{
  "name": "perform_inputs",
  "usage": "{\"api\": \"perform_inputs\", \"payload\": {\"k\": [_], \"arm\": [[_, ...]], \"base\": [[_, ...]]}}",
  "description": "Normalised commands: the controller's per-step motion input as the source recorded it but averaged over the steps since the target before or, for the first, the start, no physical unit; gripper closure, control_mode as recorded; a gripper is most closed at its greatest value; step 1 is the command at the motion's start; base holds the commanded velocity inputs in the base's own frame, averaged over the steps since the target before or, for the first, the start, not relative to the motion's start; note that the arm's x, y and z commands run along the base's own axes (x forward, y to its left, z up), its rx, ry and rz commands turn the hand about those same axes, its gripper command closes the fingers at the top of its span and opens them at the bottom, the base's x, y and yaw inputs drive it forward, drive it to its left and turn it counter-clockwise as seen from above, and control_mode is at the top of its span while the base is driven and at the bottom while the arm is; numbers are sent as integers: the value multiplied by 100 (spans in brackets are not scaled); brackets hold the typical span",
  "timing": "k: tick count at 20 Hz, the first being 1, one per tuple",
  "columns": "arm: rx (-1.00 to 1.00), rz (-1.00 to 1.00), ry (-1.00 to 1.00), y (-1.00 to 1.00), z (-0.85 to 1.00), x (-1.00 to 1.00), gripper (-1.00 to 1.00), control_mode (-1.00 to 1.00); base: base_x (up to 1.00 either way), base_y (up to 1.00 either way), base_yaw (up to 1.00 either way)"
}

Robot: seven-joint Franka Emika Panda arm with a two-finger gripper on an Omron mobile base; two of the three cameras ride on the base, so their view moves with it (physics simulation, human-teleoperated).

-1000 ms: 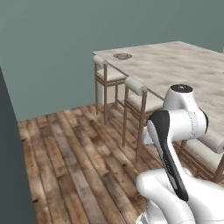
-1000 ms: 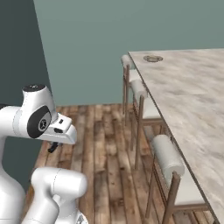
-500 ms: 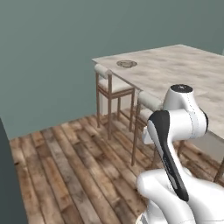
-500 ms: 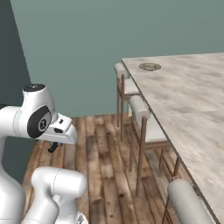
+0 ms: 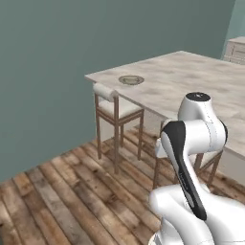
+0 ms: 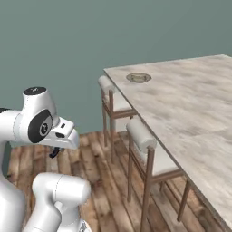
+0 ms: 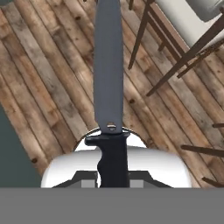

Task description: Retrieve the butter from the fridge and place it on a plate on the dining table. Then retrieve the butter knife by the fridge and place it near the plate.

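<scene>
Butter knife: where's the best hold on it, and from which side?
By the black handle, end effector closing across its narrow sides from the butt end. The hand view shows it gripped that way: the long grey blade sticks straight out ahead, and the guard between the two likely stops slip. Fingertips themselves are hidden.

Glossy white rounded arm (image 5: 196, 143) segments, black joint bands, dark round caps.

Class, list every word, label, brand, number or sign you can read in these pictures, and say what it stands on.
None: no readable text appears in any view. The knife in the gripper, the plate and the dining table carry no lettering or signs.
</scene>
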Motion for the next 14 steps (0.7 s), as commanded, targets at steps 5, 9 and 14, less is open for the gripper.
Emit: {"api": "perform_inputs", "payload": {"k": [5, 9, 14], "arm": [[0, 0, 0, 0, 0, 0, 100, 100], [0, 0, 0, 0, 0, 0, 100, 100], [0, 0, 0, 0, 0, 0, 100, 100]], "base": [[100, 78, -47], [100, 70, -60], [100, 77, -60]]}}
